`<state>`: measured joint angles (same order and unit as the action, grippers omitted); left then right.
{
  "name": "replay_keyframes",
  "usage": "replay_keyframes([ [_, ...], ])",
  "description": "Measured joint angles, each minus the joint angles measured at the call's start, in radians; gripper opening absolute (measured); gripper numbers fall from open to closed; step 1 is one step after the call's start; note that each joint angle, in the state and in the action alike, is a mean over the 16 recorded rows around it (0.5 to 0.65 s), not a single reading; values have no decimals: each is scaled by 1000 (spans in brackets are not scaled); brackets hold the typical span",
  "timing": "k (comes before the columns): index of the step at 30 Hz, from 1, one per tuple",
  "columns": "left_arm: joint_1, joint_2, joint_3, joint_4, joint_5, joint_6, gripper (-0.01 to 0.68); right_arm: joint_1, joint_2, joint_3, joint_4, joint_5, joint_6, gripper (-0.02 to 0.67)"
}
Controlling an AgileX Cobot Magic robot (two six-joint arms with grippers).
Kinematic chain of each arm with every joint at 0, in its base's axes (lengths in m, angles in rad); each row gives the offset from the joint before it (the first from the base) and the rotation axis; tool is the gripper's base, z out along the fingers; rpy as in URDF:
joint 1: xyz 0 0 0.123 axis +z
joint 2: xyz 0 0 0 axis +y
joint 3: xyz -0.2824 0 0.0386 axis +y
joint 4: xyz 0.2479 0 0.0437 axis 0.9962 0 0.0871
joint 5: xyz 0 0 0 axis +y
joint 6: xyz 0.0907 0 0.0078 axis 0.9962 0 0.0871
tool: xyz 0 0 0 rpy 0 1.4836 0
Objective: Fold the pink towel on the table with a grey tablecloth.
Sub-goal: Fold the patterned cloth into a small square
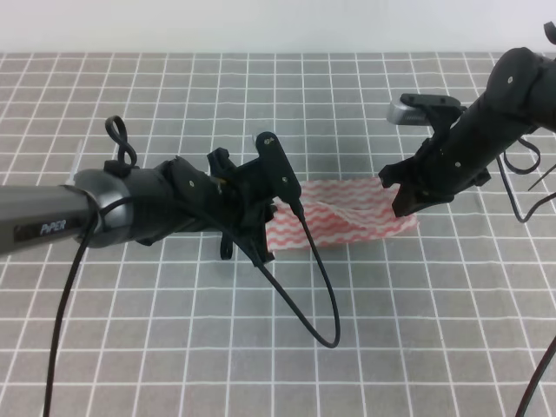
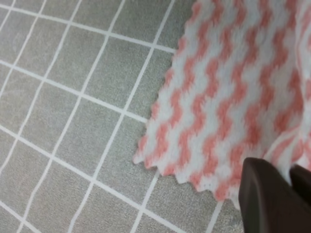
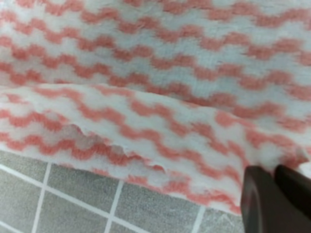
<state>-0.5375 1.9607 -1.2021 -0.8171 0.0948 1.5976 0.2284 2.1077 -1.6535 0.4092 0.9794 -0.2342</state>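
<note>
Pink towel (image 3: 160, 63): fuzzy matt cloth.

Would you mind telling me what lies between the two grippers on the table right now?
In the exterior high view, only the pink towel spans the stretch between the left gripper and the right gripper, rumpled on the grey tablecloth; nothing else sits there.

Pale, bare wall (image 1: 261, 24) along the far edge, beyond the grid-lined surface.

Pink towel (image 1: 347, 217), wavy pink-white stripes, rumpled and partly folded, on grey grid tablecloth (image 1: 391, 330)
</note>
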Motion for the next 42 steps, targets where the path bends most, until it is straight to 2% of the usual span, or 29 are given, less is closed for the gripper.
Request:
replay_keyframes([
  [30,0,2,0,0,-38,1,-3,0,-10,-100,-47,144,4,-15],
  [42,0,-1,0,1,-75,3,-2,0,-8,-100,-51,115,13,-15],
])
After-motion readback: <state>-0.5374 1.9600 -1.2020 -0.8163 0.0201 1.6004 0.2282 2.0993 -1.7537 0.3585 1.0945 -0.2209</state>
